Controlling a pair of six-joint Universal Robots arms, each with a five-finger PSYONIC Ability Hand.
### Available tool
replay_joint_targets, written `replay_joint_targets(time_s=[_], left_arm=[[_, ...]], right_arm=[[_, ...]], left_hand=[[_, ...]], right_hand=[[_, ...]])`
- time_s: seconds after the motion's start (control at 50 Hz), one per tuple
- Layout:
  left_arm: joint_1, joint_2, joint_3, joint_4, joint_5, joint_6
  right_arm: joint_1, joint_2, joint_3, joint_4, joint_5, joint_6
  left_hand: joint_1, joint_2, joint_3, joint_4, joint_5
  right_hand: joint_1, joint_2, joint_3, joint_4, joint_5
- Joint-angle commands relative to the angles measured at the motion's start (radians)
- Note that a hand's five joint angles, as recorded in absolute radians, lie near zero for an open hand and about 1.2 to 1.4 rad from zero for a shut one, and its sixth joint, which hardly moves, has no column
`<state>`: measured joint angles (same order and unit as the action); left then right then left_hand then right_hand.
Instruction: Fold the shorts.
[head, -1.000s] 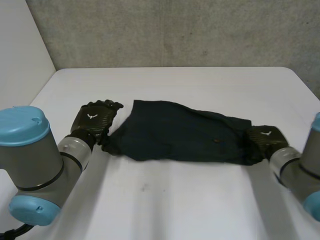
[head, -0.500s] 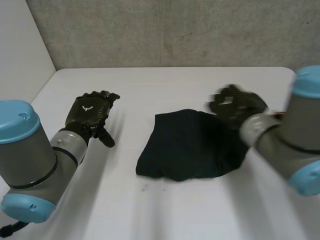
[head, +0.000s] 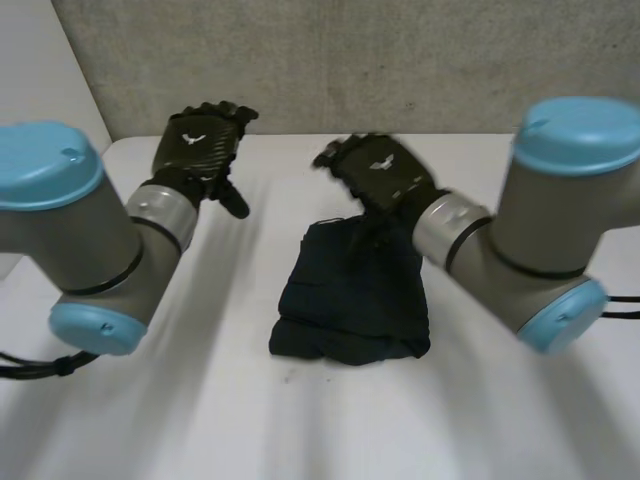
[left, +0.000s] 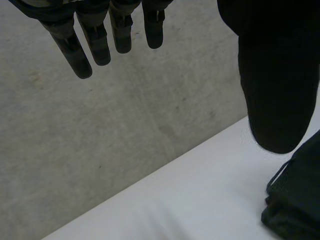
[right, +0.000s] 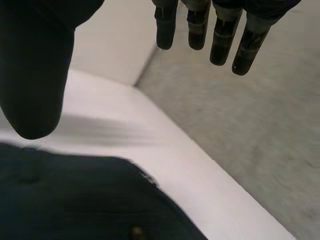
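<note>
Two empty straight-fingered hands, left hand (head: 200, 145) at 10 o'clock and right hand (head: 378, 172) at 12 of soft, dark shorts (head: 350, 300); pinch folded edge at 6 o'clock.

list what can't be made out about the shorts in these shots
Head view: the far edge of the shorts is hidden behind the right hand and its wrist.
Left wrist view: the shorts are cut off by the edge beyond one corner beside the left hand.
Right wrist view: a small pale spot on the cloth is too blurred to identify.
</note>
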<state>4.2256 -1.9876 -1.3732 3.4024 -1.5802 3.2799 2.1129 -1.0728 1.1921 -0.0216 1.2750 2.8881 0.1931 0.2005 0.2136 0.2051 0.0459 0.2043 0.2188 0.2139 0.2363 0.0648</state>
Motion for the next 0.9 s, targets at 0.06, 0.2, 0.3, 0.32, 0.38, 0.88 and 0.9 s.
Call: replay_joint_targets(time_s=[0.06, 0.2, 0.3, 0.32, 0.38, 0.88, 0.9], left_arm=[[-0.136, -0.187, 0.175, -0.109, 0.006, -0.006], [-0.183, -0.353, 0.296, -0.182, 0.014, 0.006], [-0.18, -0.444, 0.379, -0.297, 0.014, 0.038], [-0.18, -0.456, 0.387, -0.319, 0.014, 0.05], [-0.177, -0.482, 0.401, -0.388, 0.002, 0.112], [-0.023, 0.151, 0.183, -0.43, 0.0, 0.034], [0.031, 0.232, 0.159, -0.442, 0.009, -0.023]], right_arm=[[-0.074, 0.016, 0.018, 0.074, 0.05, 0.152], [-0.085, 0.117, 0.041, 0.137, 0.15, 0.149], [-0.083, 0.188, 0.046, 0.137, 0.155, 0.146], [-0.083, 0.197, 0.044, 0.137, 0.158, 0.146], [-0.082, 0.229, 0.043, 0.137, 0.167, 0.142], [-0.146, -0.232, 0.069, 0.1, 0.297, 0.106], [-0.154, -0.254, 0.07, 0.106, 0.312, 0.103]], left_hand=[[0.026, 0.019, 0.006, 0.014, -0.001], [0.041, 0.034, 0.02, 0.029, 0.014], [0.061, 0.054, 0.041, 0.049, 0.034], [0.064, 0.057, 0.044, 0.052, 0.037], [0.067, 0.06, 0.047, 0.055, 0.04], [0.059, 0.051, 0.038, 0.047, 0.031], [0.059, 0.051, 0.038, 0.047, 0.031]], right_hand=[[-0.03, -0.044, -0.039, -0.062, -0.065], [-0.03, -0.044, -0.039, -0.062, -0.065], [-0.03, -0.044, -0.039, -0.062, -0.065], [-0.03, -0.044, -0.039, -0.062, -0.065], [-0.03, -0.044, -0.039, -0.062, -0.065], [-0.03, -0.044, -0.039, -0.062, -0.065], [-0.03, -0.044, -0.039, -0.062, -0.065]])
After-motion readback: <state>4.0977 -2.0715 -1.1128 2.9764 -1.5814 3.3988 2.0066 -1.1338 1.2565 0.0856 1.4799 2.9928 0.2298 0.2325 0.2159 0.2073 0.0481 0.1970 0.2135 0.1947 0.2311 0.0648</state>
